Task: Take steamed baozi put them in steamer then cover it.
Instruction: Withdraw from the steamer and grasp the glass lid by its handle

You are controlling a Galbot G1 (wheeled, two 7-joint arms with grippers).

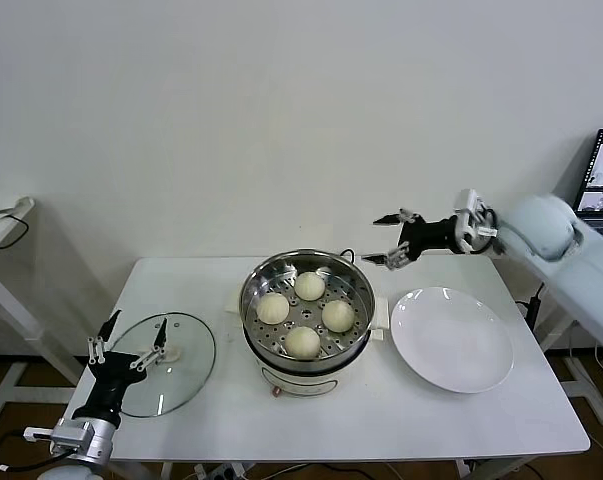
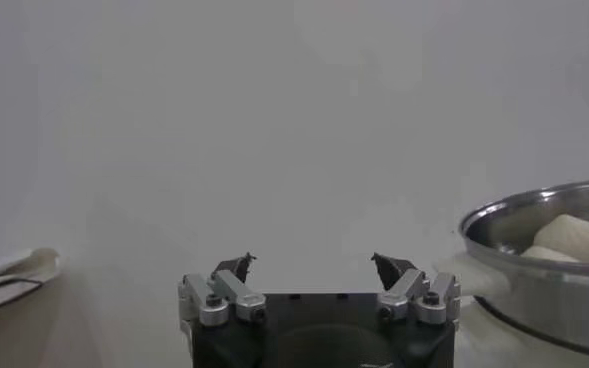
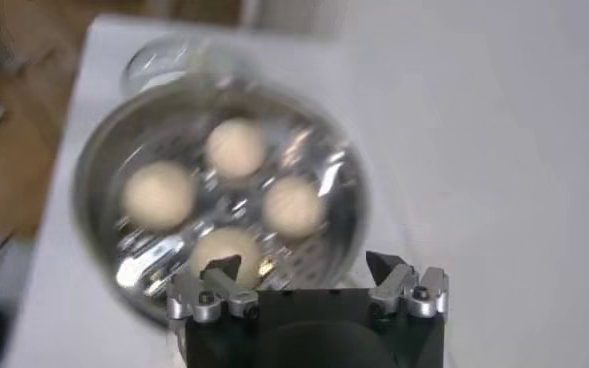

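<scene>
On the white table, four buns sit in the steamer; the lid lies lower left under the open, empty left gripper; the right gripper hangs open upper right.

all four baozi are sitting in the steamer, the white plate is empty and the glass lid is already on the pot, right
Not quite: the glass lid is not on the pot. In the head view it lies flat on the table to the left of the steamer, which stands uncovered. The rest holds: four baozi sit on its perforated tray and the white plate is empty.
</scene>
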